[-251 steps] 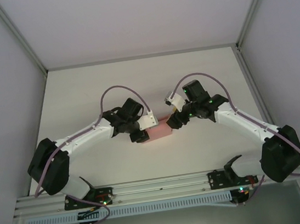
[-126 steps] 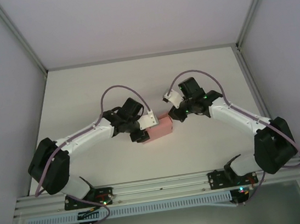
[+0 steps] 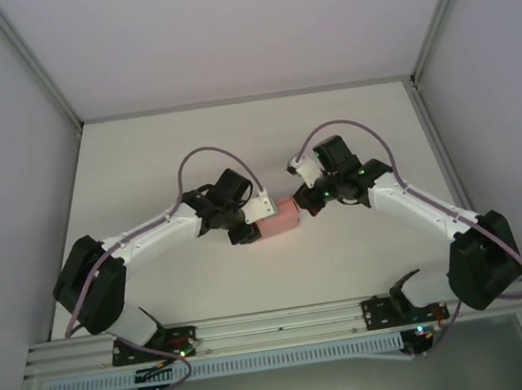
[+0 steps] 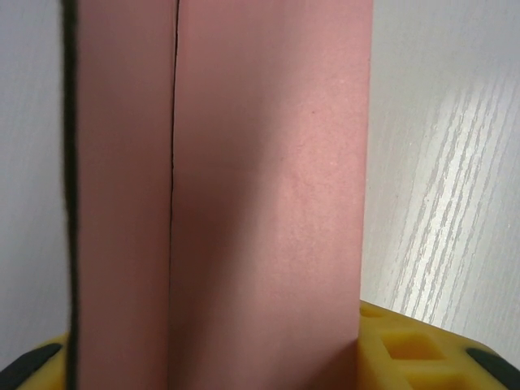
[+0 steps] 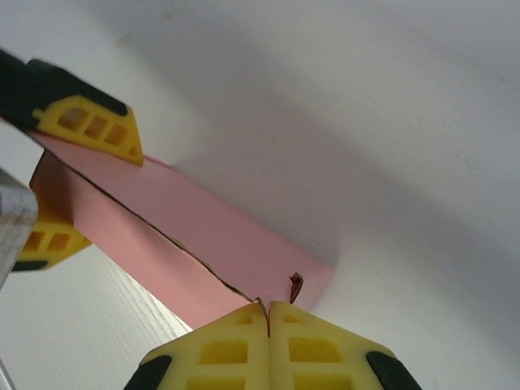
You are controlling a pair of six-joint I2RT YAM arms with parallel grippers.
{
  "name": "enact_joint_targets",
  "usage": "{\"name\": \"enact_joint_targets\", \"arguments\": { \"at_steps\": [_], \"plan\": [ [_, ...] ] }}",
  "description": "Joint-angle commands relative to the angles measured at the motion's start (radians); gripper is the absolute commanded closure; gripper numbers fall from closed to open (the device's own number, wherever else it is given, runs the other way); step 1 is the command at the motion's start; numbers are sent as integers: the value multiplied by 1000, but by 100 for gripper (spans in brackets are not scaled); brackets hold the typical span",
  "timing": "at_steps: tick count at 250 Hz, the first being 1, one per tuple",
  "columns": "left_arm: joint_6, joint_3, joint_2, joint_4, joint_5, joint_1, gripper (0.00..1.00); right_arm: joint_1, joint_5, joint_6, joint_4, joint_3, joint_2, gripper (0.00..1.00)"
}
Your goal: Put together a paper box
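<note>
The pink paper box [image 3: 279, 219], a small rectangular carton of thin card, lay lengthwise between the two pincers, just above the white desk [image 3: 141, 163]. On its left, the left pincer [image 3: 249, 225] pinched that end. From the right wrist, a yellow pad [image 5: 89, 122] sat on each side of the carton, and the left wrist camera saw the pink wall [image 4: 268, 203] running straight out from between the jaws. The grip and the box's place had hardly changed over the last second.

The change was on the right. The right pincer [image 5: 266, 313], spread beside the box's right end a second before, had pressed together, tips against that end by a small raised flap. Whether any card was caught between them could not be told. It probably meant the end flap was being tucked, a late step.
</note>
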Motion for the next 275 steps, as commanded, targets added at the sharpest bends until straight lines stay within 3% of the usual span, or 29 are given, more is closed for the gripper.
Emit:
{"name": "enact_joint_targets", "arguments": {
  "at_steps": [1,69,166,237,275],
  "plan": [
    [-26,17,36,2,-27,-4,58,11,-36,192,16,14,13,100],
    [-30,18,30,8,-27,-6,59,20,-22,369,85,-48,-2,100],
    [-59,21,27,38,-44,-5,60,33,14,294,340,-285,-60,100],
    [-95,12,-33,92,-44,-4,59,73,90,237,370,-355,-89,100],
    [-93,8,-36,101,-48,-4,61,74,123,379,277,-299,-62,100]
  ]
}}
